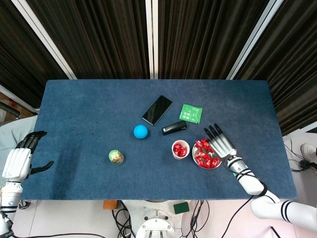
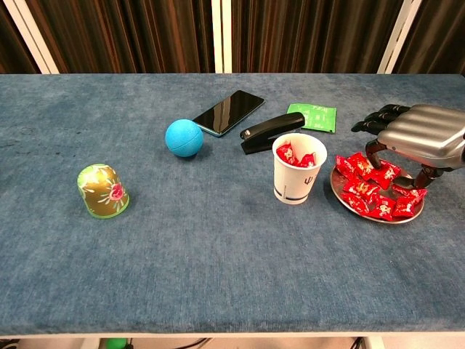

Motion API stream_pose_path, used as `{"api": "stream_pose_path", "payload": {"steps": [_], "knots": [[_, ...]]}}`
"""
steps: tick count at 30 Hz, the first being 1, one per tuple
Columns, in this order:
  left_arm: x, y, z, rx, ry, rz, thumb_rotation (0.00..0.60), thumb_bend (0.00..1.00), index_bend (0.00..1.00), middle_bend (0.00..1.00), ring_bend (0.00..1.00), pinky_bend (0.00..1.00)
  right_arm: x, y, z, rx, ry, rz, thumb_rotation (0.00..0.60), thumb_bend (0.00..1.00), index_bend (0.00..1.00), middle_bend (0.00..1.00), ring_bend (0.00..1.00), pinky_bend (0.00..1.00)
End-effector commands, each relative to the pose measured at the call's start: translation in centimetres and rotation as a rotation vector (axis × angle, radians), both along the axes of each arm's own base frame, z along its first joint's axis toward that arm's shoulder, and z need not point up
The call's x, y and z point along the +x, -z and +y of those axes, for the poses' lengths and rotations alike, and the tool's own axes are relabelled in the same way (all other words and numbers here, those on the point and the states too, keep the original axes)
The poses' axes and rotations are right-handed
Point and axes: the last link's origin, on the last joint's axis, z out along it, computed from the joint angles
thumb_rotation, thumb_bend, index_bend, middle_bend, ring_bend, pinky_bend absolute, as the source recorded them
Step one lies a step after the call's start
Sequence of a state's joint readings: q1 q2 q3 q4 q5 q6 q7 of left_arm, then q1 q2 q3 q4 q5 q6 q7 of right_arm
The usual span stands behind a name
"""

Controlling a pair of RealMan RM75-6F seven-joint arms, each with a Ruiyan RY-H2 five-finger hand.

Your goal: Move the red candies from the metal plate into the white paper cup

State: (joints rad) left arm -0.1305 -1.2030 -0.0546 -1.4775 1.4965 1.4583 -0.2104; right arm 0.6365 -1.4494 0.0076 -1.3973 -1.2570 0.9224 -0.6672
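Stapler (image 2: 272,133) just behind cup (image 2: 295,171)

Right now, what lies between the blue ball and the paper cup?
Only bare blue cloth between the ball and the cup in the chest view; the stapler sits just behind that line, nearer the phone.
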Motion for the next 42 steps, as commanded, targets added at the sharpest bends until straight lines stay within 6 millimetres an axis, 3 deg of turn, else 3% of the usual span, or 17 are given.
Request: {"api": "stream_pose_path", "payload": {"steps": [1,11,22,34,42], "knots": [[0.0,0.0,0.0,0.001,-0.001,0.000,0.600,0.12,0.16,0.14,0.10,0.24,0.0,0.0,0.0,0.000,0.000,0.001,0.600,0.31,0.47,0.03,0.00,0.00],[-0.1,0.1,0.0,-0.002,-0.003,-0.002,0.600,0.12,0.16,0.14,0.10,0.24,0.0,-0.1,0.0,-0.011,0.001,-0.008,0.600,0.34,0.57,0.03,0.00,0.00],[-0.1,0.0,0.0,0.003,-0.003,-0.002,0.600,0.12,0.16,0.14,0.10,0.24,1.2,-1.6,0.1,-0.055,-0.041,-0.082,0.600,0.35,0.60,0.04,0.00,0.00],[-0.1,-0.1,-0.1,0.008,-0.004,-0.001,0.600,0.12,0.16,0.14,0.10,0.24,6.2,-4.5,0.5,-0.117,-0.191,-0.217,0.600,0.35,0.60,0.04,0.00,0.00],[-0.1,-0.2,-0.1,0.012,-0.002,-0.003,0.600,0.12,0.16,0.14,0.10,0.24,9.5,-3.0,0.5,-0.069,-0.258,-0.244,0.600,0.35,0.60,0.04,0.00,0.00]]}}
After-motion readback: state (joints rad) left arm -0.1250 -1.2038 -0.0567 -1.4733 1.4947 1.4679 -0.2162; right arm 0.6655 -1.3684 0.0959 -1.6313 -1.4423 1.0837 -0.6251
